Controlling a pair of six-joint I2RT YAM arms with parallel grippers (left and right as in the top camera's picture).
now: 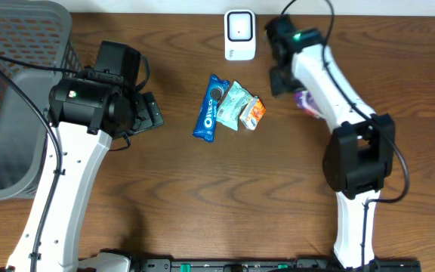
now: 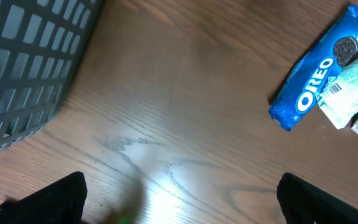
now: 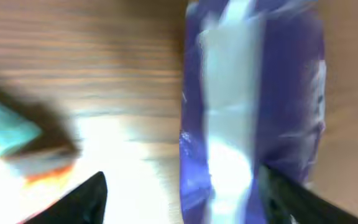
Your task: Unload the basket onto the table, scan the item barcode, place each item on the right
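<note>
A purple and white packet (image 3: pixel 253 106) lies on the wooden table between my right gripper's (image 3: pixel 185 186) fingers, close against the right-hand one, while the left finger (image 3: pixel 79 202) stands well away from it. The jaws are open and the view is blurred. From overhead only part of the purple packet (image 1: pixel 308 102) shows, beside the right arm, with the right gripper (image 1: pixel 283 75) just right of the white scanner (image 1: pixel 239 34). My left gripper (image 1: pixel 146 113) is open over bare wood, fingers (image 2: pixel 48 199) far apart, nothing between them.
A blue Oreo pack (image 1: pixel 210 107), a teal packet (image 1: pixel 235 104) and a small orange box (image 1: pixel 253 113) lie together at mid-table. A grey mesh basket (image 1: pixel 13 98) stands at the far left. The Oreo pack (image 2: pixel 316 68) shows at the right of the left wrist view.
</note>
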